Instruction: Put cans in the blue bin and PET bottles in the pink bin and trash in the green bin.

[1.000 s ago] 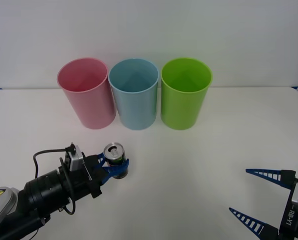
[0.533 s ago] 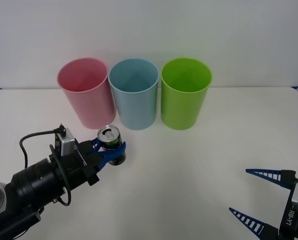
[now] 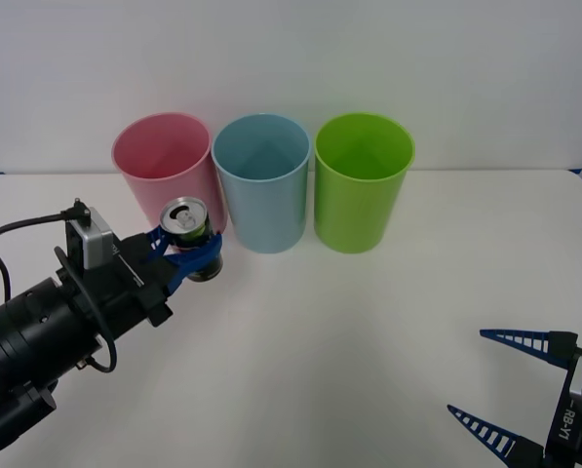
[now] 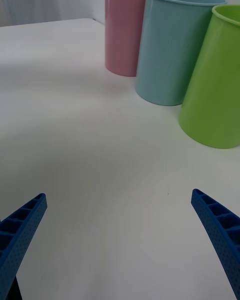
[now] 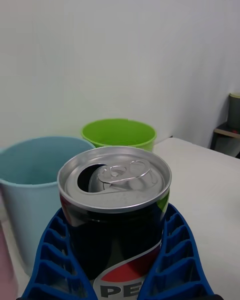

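Blue ribbed fingers of the left gripper [image 3: 195, 255] are clamped on the can [image 3: 186, 229], 1 on each side of its dark body, holding it upright and lifted off the white surface [image 3: 368, 331]. In the left wrist view the can [image 5: 115, 205] sits cradled between both fingers [image 5: 52, 250], its silver top and open tab hole facing up. The left arm reaches in from about 8 o'clock in the front view, its black forearm slanting up toward 2 o'clock, with a cable looping off the wrist camera block.

The can hangs in front of the pink bin [image 3: 169, 180], overlapping that bin's lower wall at roughly 5 o'clock from its rim, and just at 9 o'clock of the blue bin [image 3: 263, 182]. The 3 bins stand in a row at the far side of the surface: pink, blue, then the green bin [image 3: 363, 181] at 3 o'clock of the blue one, each close beside its neighbour.

The right gripper [image 3: 510, 385] is parked low at about 5 o'clock in the front view, well apart from the bins, its 2 fingers [image 4: 22, 230] spread wide with bare surface between them.
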You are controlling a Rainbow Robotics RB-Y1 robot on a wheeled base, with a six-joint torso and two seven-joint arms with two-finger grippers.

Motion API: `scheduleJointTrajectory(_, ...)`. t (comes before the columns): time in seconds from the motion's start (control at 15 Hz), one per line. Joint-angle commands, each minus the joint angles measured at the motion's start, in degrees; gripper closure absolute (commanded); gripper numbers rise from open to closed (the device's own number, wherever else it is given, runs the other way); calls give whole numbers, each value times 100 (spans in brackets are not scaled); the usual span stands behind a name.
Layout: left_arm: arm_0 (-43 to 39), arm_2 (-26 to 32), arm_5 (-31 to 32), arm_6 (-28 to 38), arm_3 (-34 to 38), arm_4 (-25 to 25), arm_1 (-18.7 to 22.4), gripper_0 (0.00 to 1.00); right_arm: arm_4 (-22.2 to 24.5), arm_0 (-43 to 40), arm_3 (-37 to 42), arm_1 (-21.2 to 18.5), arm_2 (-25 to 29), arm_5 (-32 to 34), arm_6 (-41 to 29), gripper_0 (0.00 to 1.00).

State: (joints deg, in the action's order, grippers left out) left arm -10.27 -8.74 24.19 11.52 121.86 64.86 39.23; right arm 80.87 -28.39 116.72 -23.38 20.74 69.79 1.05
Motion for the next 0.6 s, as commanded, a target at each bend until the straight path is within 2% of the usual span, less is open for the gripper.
scheduleJointTrajectory(0.07, 447, -198, -415, 720, 57, 141, 225, 96, -1, 0, 0, 0, 0, 0, 0, 0)
scheduleJointTrajectory(0.27, 992, -286, -652, 1274, 5, 167, 462, 96, -1, 0, 0, 0, 0, 0, 0, 0)
scheduleJointTrajectory(0.6, 2073, -470, -661, 1318, -883, 150, 498, 96, -1, 0, 0, 0, 0, 0, 0, 0)
